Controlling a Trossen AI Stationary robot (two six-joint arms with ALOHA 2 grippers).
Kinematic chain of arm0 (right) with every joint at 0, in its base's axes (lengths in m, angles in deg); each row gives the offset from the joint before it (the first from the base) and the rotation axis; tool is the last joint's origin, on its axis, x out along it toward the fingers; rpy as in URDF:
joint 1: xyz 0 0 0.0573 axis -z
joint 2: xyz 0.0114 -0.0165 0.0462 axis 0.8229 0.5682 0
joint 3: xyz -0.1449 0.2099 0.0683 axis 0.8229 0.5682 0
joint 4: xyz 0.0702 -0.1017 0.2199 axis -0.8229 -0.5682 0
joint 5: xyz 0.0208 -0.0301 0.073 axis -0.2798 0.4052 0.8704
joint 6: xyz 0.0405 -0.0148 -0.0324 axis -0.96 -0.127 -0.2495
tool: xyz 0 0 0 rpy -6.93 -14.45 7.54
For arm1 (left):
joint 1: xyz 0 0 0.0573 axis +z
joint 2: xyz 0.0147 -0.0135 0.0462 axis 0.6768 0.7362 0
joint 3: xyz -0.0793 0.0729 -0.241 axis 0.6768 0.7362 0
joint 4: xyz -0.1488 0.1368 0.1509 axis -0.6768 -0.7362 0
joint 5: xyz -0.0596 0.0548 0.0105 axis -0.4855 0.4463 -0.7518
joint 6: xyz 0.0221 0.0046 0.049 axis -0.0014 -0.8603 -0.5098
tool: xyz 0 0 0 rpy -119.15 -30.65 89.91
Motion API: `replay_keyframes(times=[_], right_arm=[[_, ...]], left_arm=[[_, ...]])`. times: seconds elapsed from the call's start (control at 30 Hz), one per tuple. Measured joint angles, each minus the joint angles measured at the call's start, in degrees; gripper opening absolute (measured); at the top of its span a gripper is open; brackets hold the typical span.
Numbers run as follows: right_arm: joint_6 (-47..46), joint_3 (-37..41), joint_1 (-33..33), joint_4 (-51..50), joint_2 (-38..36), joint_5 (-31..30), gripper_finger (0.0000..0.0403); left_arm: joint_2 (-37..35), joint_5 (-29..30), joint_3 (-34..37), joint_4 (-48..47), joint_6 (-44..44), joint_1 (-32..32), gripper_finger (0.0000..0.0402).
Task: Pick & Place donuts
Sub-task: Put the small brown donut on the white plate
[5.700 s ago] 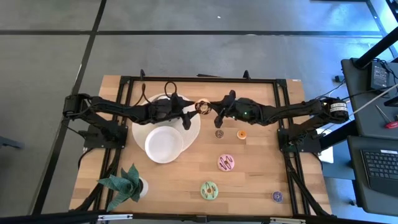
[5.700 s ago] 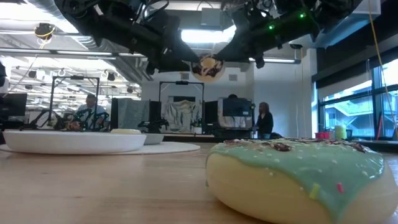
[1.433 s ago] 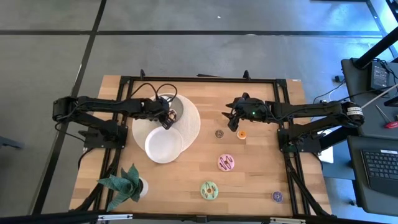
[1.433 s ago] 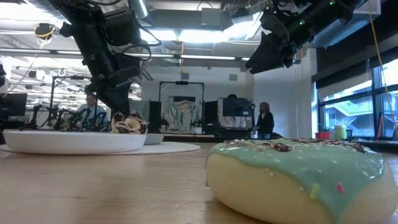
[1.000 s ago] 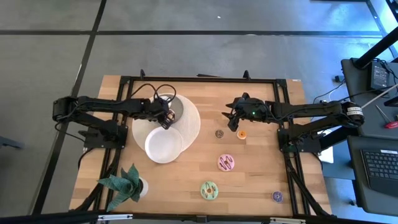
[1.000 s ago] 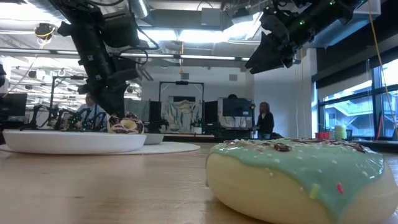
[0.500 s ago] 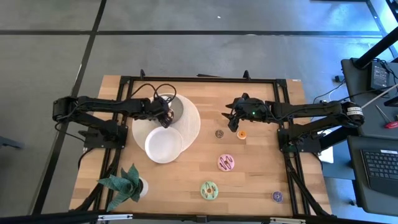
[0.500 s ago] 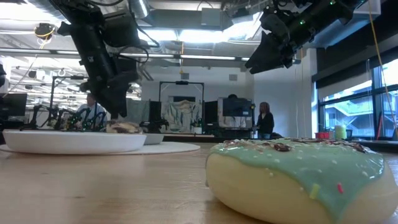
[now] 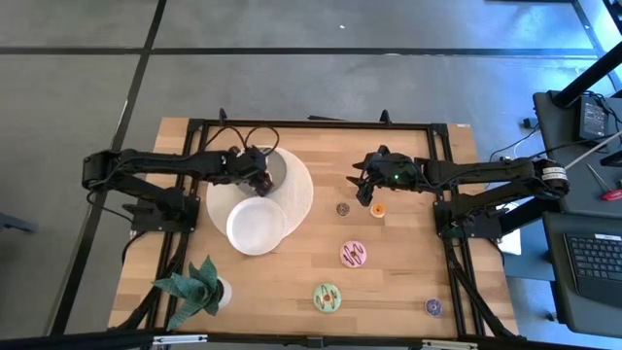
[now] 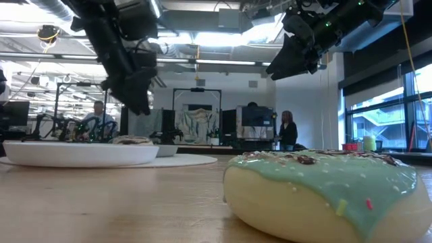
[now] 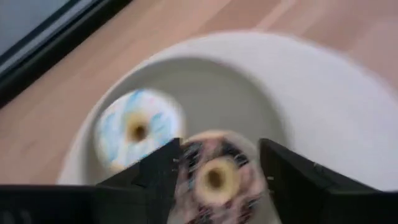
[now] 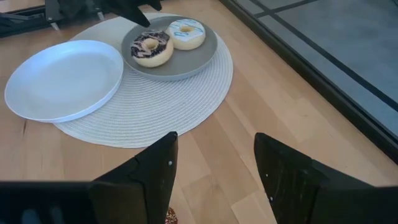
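Note:
A chocolate-iced sprinkled donut (image 12: pixel 150 48) lies flat on the grey plate (image 12: pixel 194 62), next to a blue-and-white donut (image 12: pixel 186 33). My left gripper (image 10: pixel 138 101) hangs open above them, clear of both; in its wrist view the chocolate donut (image 11: pixel 214 177) shows below, between its fingers. My right gripper (image 9: pixel 362 194) stands open in the air over the table's middle. Close by it on the wood are a small orange donut (image 9: pixel 377 209) and a small chocolate donut (image 9: pixel 342 208).
The grey plate sits on a round mat (image 12: pixel 186 106), and a white plate (image 9: pixel 256 226) overlaps the mat's near side. A pink donut (image 9: pixel 353 255), a green donut (image 9: pixel 327 297) and a purple donut (image 9: pixel 433 307) lie toward the near right. A potted plant (image 9: pixel 199 289) stands near left.
My left gripper has let go of the chocolate donut and gone up from the grey plate. The donut, tilted in the fingers a second ago, now lies flat on the plate beside the blue-and-white one.

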Motion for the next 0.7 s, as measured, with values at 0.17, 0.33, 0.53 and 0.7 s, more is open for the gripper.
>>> replay_keyframes(times=[0.17, 0.33, 0.53, 0.7], right_arm=[[1.10, 0.25, 0.00, 0.27, 1.63, 3.19, 0.0213], [3.12, 1.95, -0.07, 0.82, 5.92, 10.73, 0.0213], [3.23, 2.55, 0.00, 1.96, 13.65, 10.82, 0.0213], [3.44, 2.54, -0.02, 2.70, 19.59, 10.82, 0.0213]], left_arm=[[0.00, -4.31, 0.00, 5.79, -1.83, -2.18, 0.0210], [0.02, -5.63, 0.02, 8.37, -1.91, -5.38, 0.0210], [0.02, -4.84, 0.20, 14.85, -6.28, -9.67, 0.0208], [0.02, -4.92, 0.22, 19.88, -9.78, -12.58, 0.0208]])
